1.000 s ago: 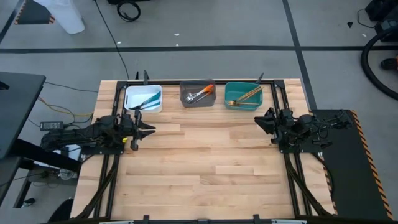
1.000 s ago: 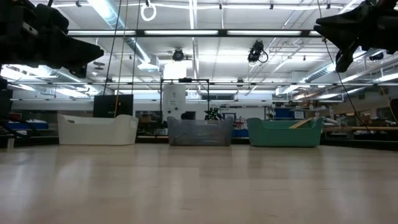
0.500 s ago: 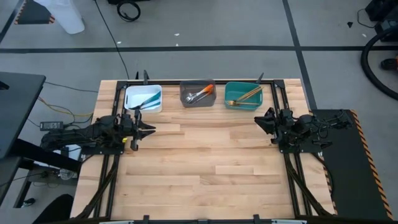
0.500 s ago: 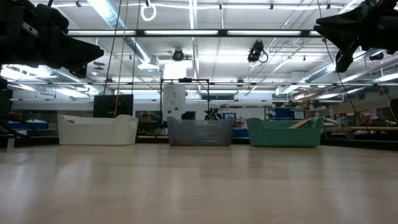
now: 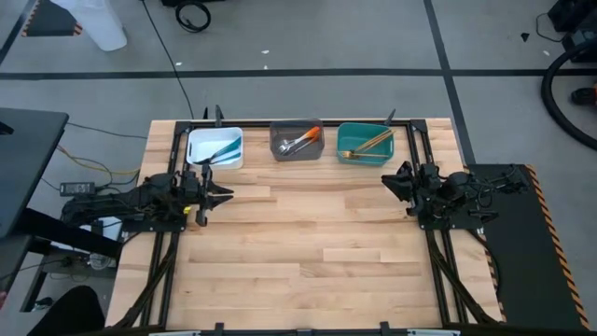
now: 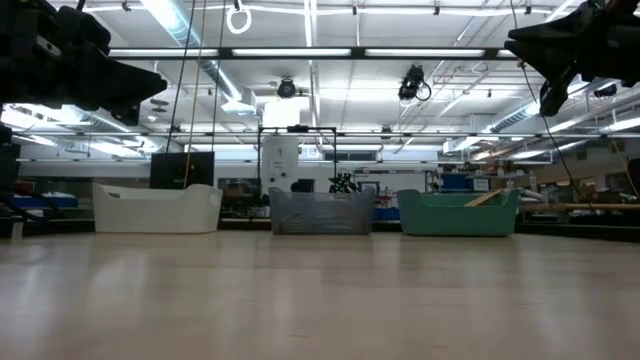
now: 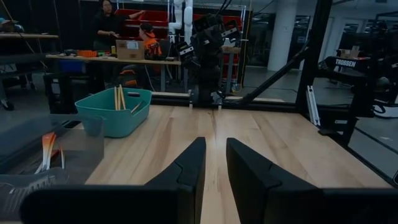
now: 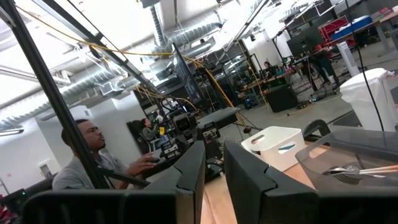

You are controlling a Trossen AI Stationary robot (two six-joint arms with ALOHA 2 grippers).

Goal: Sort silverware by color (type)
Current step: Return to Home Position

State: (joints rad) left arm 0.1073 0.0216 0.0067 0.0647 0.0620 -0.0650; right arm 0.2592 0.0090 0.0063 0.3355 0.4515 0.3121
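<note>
1. A pale wooden tabletop (image 5: 308, 243) stands in a large workshop lit by ceiling strip lights. In the right wrist view a person (image 8: 87, 155) sits beyond it.
2. We count three bins in a row along the tabletop's far edge. A white bin (image 6: 156, 209) is on the left, a grey bin (image 6: 320, 212) in the middle and a teal bin (image 6: 458, 214) on the right.
3. The silverware is small and slim, and all that we see of it lies inside the bins.
4. The blue-handled pieces (image 5: 220, 150) lie in the white bin. The orange-handled pieces (image 5: 304, 139), with silver heads, lie in the grey bin. The all-gold pieces (image 5: 375, 141) lean in the teal bin.
5. We cannot count the pieces in each bin exactly. At least two gold handles show above the teal rim.
6. We count two arms. The left tool (image 7: 216, 144) hangs over the tabletop's left edge, near the white bin, its fingers slightly spread and empty.
7. The right tool (image 8: 214, 146) hangs over the right edge, near the teal bin, its fingers also slightly spread and empty.
</note>
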